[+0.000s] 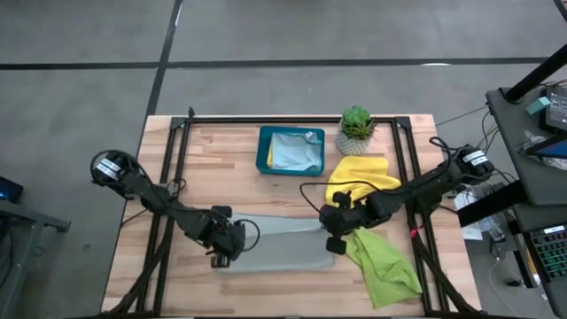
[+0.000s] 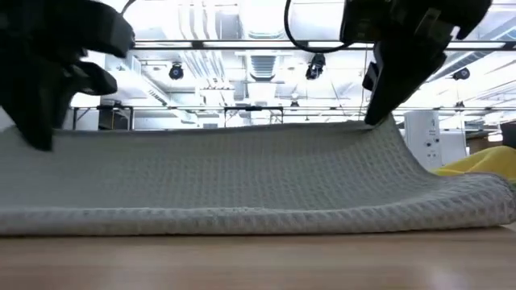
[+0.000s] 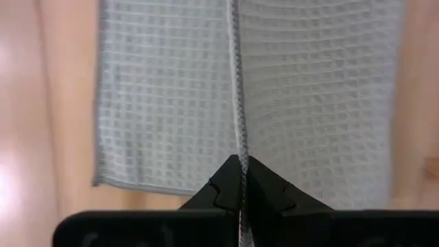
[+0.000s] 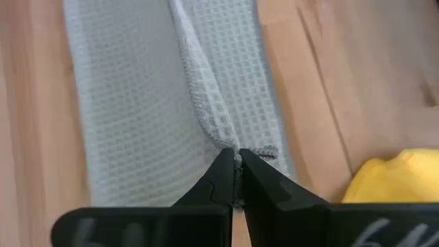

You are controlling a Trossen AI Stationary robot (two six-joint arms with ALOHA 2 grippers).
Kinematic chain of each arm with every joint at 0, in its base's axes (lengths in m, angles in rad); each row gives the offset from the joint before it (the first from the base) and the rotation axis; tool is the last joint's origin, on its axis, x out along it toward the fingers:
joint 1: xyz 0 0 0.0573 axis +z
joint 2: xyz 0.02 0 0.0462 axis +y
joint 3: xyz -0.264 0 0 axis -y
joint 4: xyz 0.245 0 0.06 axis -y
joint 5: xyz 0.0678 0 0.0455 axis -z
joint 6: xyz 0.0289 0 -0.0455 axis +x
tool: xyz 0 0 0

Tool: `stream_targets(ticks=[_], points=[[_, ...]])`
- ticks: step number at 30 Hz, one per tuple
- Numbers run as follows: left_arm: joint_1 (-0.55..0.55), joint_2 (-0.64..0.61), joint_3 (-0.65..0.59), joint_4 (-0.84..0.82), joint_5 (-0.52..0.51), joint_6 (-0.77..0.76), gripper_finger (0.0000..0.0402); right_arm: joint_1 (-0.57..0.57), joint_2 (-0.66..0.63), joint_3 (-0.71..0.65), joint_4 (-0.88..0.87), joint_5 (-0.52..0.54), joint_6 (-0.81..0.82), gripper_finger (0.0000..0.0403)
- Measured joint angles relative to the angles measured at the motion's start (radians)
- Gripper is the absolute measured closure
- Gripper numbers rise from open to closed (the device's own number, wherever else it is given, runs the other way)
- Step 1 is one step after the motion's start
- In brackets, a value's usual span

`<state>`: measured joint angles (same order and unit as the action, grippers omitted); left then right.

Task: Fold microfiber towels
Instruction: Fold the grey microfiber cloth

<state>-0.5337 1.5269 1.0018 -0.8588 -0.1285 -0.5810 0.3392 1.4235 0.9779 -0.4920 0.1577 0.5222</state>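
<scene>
A pale grey waffle-weave microfiber towel (image 1: 282, 246) lies across the near middle of the table. One of its edges is raised and stretched between my two grippers. My left gripper (image 3: 240, 161) is shut on that edge's left end, my right gripper (image 4: 236, 158) on its right end. In the low view the towel (image 2: 242, 177) rises from a fold on the wood to that edge. A yellow towel (image 1: 359, 175) and a lime green towel (image 1: 387, 262) lie crumpled at the right. A light blue towel (image 1: 292, 151) lies in the teal tray (image 1: 262, 152). My left gripper pinches the grey towel's hemmed edge (image 3: 237, 116) between its two fingers, coming from above and pointing steeply down. The edge is lifted and runs straight away from the fingertips; the rest of the towel lies on the table below. My right gripper pinches the hemmed edge at a corner (image 4: 259, 151) between its two fingers, slanting down from the table's right. The corner is lifted off the wood, and the cloth falls from it in a soft crease (image 4: 199, 82) onto the layer lying flat.
A small potted plant (image 1: 356, 126) stands at the far edge, right of the tray. Black frame rails (image 1: 170, 177) run along the table's left and right sides. Bare wood (image 1: 213, 168) shows between the tray and the grey towel.
</scene>
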Motion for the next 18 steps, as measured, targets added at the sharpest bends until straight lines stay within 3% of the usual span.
stream_targets(ticks=[4, 12, 18], points=[[0.033, -0.002, -0.025, 0.001, -0.092, 0.04, 0.0402, -0.022, 0.0, 0.0, -0.011, 0.003, -0.006, 0.0394], [0.094, -0.003, -0.073, 0.005, -0.12, 0.086, 0.0402, -0.031, 0.0, -0.001, -0.031, 0.004, -0.003, 0.0394], [0.115, -0.003, -0.077, 0.009, -0.21, 0.15, 0.0402, -0.04, 0.0, -0.001, -0.06, 0.028, -0.009, 0.0394]])
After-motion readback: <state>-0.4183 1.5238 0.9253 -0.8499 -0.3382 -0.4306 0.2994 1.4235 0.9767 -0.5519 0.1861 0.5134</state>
